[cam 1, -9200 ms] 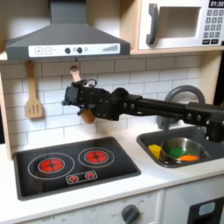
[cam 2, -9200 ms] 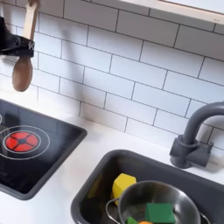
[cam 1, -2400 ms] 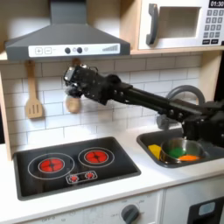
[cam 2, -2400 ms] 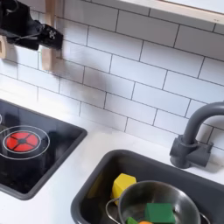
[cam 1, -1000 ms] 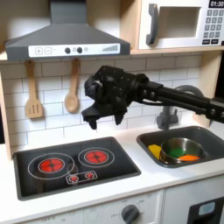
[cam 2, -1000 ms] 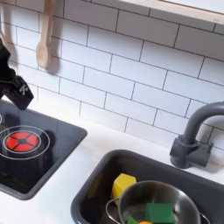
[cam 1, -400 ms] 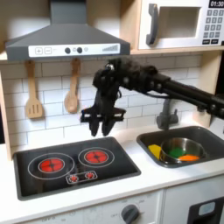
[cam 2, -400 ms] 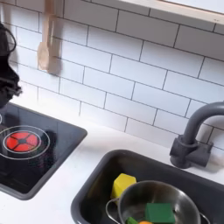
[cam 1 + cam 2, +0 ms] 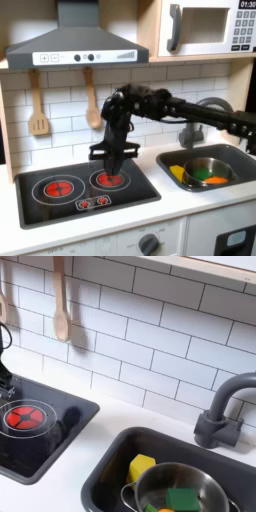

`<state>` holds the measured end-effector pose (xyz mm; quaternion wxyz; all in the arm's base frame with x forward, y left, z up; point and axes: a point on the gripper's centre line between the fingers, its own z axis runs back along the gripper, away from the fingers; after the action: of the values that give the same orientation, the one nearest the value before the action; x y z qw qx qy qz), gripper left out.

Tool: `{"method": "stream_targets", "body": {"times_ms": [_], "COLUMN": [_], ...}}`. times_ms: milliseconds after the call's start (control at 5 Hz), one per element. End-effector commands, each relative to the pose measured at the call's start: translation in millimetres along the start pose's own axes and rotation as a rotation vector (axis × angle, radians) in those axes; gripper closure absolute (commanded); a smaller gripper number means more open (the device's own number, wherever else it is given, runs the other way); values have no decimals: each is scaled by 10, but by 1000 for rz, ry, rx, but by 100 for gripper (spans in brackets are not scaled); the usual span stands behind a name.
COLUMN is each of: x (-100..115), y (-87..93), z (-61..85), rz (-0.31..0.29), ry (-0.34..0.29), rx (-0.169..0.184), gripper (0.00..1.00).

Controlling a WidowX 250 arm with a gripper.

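— White brick tile backs the toy kitchen; what do you have under your arm?

— Your gripper (image 9: 113,166) hangs pointing down over the black stovetop (image 9: 60,205), just above the red burner (image 9: 110,179) on the first exterior view's right. From what you can see there, the fingers look drawn close together with nothing between them, though it is too blurred to be sure.

— And the nearest loose thing?

— Your wooden spoon (image 9: 93,101) hangs on the tiles, above the gripper and a little toward the first exterior view's left, apart from it. In the second exterior view the same spoon (image 9: 60,301) hangs bowl-down against the wall.

— Anything else on your wall?

— A wooden spatula (image 9: 38,104) hangs further toward the first exterior view's left. Your sink (image 9: 115,455) holds a metal pot (image 9: 180,488).
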<state>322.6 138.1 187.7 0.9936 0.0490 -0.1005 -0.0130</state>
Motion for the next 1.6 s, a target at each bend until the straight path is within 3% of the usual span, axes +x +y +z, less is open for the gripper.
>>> {"method": "stream_targets", "body": {"times_ms": [0,200,1000,1400], "x": [-95,-138,-143,-166], "y": [88,61,128,141], "z": [-79,-222,-372,-502], "rz": [63,65,101,108], "ry": [21,61,91,141], "rx": [-24,-47,-29,-21], "gripper": [100,100,100,100]}}
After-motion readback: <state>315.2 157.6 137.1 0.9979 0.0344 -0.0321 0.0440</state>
